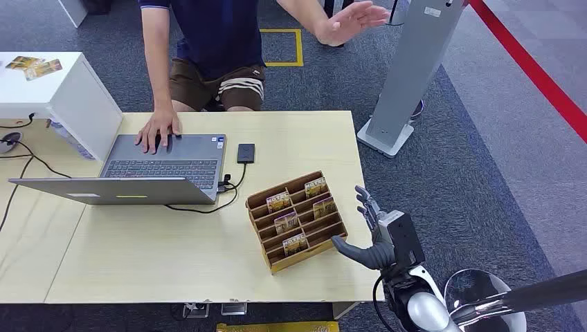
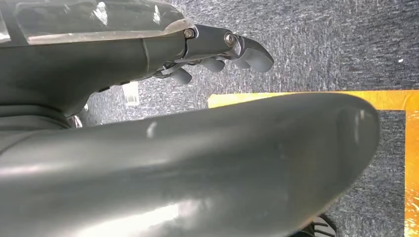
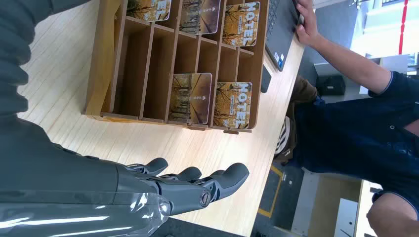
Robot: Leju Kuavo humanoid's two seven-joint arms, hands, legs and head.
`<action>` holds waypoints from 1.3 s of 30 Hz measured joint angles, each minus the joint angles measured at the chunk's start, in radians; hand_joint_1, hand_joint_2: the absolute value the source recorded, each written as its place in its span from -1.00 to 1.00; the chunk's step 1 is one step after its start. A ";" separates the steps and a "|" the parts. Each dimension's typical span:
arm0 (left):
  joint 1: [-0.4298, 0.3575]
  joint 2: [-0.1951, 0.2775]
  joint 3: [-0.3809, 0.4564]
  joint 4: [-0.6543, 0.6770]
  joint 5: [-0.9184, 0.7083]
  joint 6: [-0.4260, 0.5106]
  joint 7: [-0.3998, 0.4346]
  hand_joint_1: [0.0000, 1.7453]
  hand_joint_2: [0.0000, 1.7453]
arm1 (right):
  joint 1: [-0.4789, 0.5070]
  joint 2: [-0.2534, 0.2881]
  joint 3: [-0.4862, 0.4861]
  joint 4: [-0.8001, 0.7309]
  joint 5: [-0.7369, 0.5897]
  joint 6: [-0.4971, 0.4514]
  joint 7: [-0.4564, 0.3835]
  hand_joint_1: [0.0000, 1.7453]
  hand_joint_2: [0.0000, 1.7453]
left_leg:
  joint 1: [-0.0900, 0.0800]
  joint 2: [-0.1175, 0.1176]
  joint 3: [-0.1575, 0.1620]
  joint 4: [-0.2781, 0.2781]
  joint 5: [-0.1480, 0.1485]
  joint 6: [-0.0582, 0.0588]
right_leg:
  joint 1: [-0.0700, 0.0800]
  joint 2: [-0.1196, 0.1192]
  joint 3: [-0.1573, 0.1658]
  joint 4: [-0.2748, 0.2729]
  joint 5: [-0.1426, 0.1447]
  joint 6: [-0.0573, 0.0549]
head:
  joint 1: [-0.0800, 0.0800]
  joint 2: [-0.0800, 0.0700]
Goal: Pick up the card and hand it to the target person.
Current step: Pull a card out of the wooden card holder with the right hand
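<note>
Step in hand: reaching for a card; nothing is picked up yet, by the look of it.
Right robot hand [image 1: 374,235]: wide, fingers spread and straight, thumb stretched toward the wooden rack [image 1: 296,220]; it holds nothing and hovers at the counter [image 1: 173,256] edge, just beside the rack's right end.
Left robot hand [image 2: 217,52]: hangs over the carpet with fingers open; I judge it empty, though the arm cover hides part of it.
Cards: several stand upright in the rack's slots; the one nearest the right robot hand is the HOTEL card [image 3: 233,105] in the outer row, with a second card [image 3: 191,98] in the slot beside it.
Target person: the person's raised hand [image 1: 346,21] is held open beyond the far side of the counter; the other hand [image 1: 158,130] rests on the laptop [image 1: 152,169].
How to do it well: bring thumb and fingers over the top edge of one card only, pinch the exposed part above the divider, and lift straight up along the slot.
Risk: the rack looks light, so a sideways push may slide it or knock the neighbouring card.
</note>
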 joint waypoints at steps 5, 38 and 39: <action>0.000 0.000 -0.001 0.000 0.000 -0.001 0.000 -1.00 -1.00 | 0.000 0.000 0.000 0.000 0.001 -0.006 0.003 -1.00 1.00 | 0.000 0.000 0.000 0.000 0.000 0.000 | 0.000 0.000 0.000 0.000 0.000 0.000 | 0.000 0.000; -0.004 0.007 -0.018 0.000 0.005 -0.018 -0.009 -1.00 -1.00 | -0.090 -0.011 0.009 -0.069 0.588 0.014 0.289 -1.00 1.00 | 0.000 0.000 0.000 0.000 0.000 0.000 | 0.000 0.000 0.000 0.000 0.000 0.000 | 0.000 0.000; -0.004 0.007 -0.018 0.000 0.005 -0.018 -0.009 -1.00 -1.00 | -0.090 -0.011 0.009 -0.071 0.589 0.014 0.289 -1.00 1.00 | 0.000 0.000 0.000 0.000 0.000 0.000 | 0.000 0.000 0.000 0.000 0.000 0.000 | 0.000 0.000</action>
